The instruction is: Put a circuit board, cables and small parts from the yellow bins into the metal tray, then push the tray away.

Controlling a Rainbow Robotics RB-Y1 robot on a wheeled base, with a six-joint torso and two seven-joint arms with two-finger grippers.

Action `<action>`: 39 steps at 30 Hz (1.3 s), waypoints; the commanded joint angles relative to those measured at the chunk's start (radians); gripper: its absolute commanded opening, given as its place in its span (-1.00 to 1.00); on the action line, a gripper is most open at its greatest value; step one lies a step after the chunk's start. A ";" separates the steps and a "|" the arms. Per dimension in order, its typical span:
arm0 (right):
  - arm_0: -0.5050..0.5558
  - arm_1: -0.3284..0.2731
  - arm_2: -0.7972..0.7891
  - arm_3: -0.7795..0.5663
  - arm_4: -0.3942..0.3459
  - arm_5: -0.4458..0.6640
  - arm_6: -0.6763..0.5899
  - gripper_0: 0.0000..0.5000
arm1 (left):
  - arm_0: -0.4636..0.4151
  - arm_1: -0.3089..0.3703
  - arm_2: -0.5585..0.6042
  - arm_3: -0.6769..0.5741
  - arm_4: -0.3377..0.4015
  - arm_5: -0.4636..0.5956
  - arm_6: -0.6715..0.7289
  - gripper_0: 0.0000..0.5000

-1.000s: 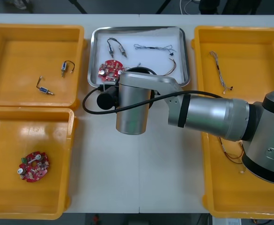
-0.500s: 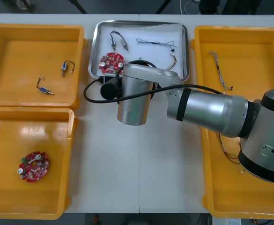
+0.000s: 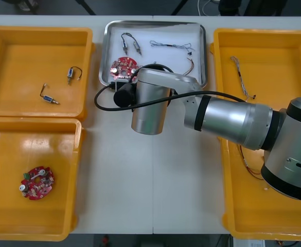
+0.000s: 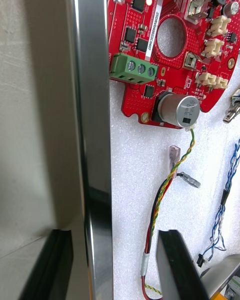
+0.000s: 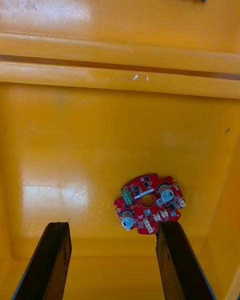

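Right arm reaches across the worktop [image 3: 119,180] to the near rim of the metal tray [image 3: 105,51], which sits at the far edge between the yellow bins. In the front view the wrist housing covers the claw itself.

Right wrist view: right claw [image 4: 115,240] is open. Its fingers straddle the tray's near rim [image 4: 92,105], one on the worktop side and the other over the white tray floor. I cannot tell whether either finger touches the rim.

Tray contents:
- circuit board [image 3: 122,67], near-left corner, lying flat close to the rim [image 4: 170,55]
- red and yellow cable [image 4: 165,200], running from the board's edge toward the inner finger
- blue and white cable [image 4: 227,190], beside it, farther from the rim
- small metal parts [image 3: 130,43], far-left area

Left claw [image 5: 112,230] is open and holds nothing. It hangs over the near-left bin [image 3: 63,229]. A second circuit board [image 5: 148,205] lies flat on that bin's floor, well away from the fingers.

Far-left bin [image 3: 37,31]: two wired metal parts [image 3: 74,73], apart from each other.
Far-right bin [image 3: 263,33]: one thin cable [image 3: 242,77].
Near-right bin [image 3: 232,216]: a cable end [image 3: 250,167] shows beside the right arm.
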 commanded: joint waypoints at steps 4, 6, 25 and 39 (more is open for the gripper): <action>-0.017 0.073 -0.114 -0.098 0.006 0.161 0.016 1.00 | 0.017 0.044 0.023 -0.028 0.008 -0.009 -0.096 1.00; 0.006 0.086 -0.146 -0.136 0.006 0.213 0.016 1.00 | 0.017 0.044 0.023 -0.028 0.008 -0.009 -0.096 1.00; 0.351 0.094 -0.506 -0.724 -0.048 0.743 -0.014 1.00 | 0.017 0.044 0.023 -0.028 0.008 -0.009 -0.096 1.00; 0.631 -0.075 -0.758 -1.147 -0.123 0.743 -0.266 1.00 | 0.017 0.044 0.023 -0.028 0.008 -0.009 -0.096 1.00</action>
